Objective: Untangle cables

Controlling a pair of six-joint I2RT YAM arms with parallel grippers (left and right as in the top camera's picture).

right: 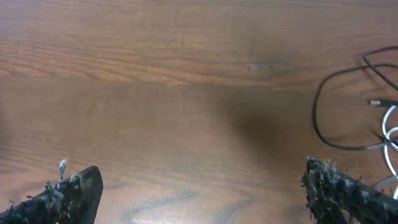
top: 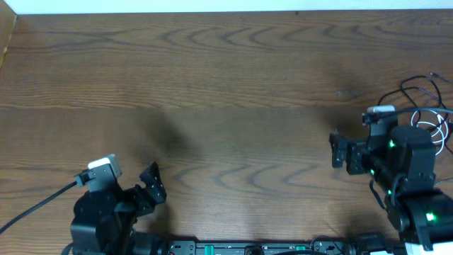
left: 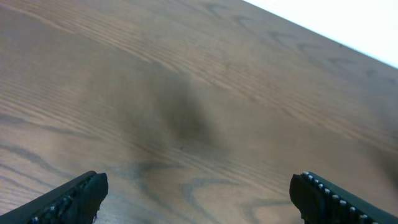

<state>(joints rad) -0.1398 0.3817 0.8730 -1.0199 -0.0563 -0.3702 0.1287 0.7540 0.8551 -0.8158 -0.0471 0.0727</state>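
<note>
The cables (top: 425, 106) are thin black and white cords looped together at the table's far right edge, partly hidden behind my right arm. In the right wrist view a black cable loop (right: 323, 124) and white cord (right: 388, 134) lie at the right side, with a small plug end (right: 375, 102). My right gripper (top: 337, 150) is open and empty, left of the cables; its fingers show wide apart in its wrist view (right: 199, 193). My left gripper (top: 150, 185) is open and empty at the front left, over bare wood (left: 199, 193).
The wooden table (top: 226, 85) spans the view, with its far edge along the top. A thick black arm wire (top: 35, 205) runs off the front left. The arm bases sit along the front edge.
</note>
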